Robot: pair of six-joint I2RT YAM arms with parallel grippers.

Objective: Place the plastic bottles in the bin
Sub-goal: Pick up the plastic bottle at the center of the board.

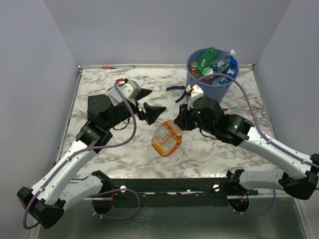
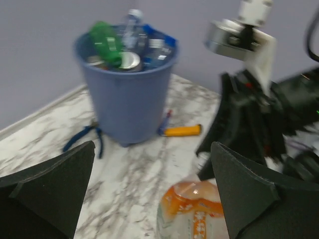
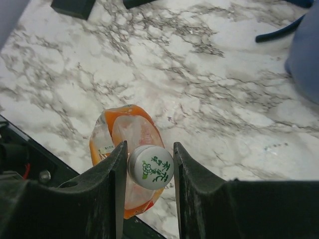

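Observation:
One plastic bottle point(image 1: 166, 138) with an orange label and a grey cap point(image 3: 151, 167) hangs tilted over the middle of the table. My right gripper point(image 1: 179, 122) is shut on its cap, one finger on each side point(image 3: 148, 167). My left gripper point(image 1: 151, 102) stands wide open just to the left of that bottle, holding nothing. In the left wrist view the bottle point(image 2: 192, 211) shows low between the open fingers point(image 2: 152, 167). The blue bin point(image 1: 213, 80) stands at the back right, heaped with several bottles point(image 1: 212, 62). The bin point(image 2: 127, 99) and the bottles in it point(image 2: 119, 45) also face my left wrist camera.
A blue-handled tool point(image 1: 177, 88) lies left of the bin's foot and shows again point(image 2: 82, 139). An orange-handled tool point(image 2: 182, 131) lies on the bin's other side. A red pen point(image 1: 108, 66) rests along the table's back edge. Grey walls close in three sides.

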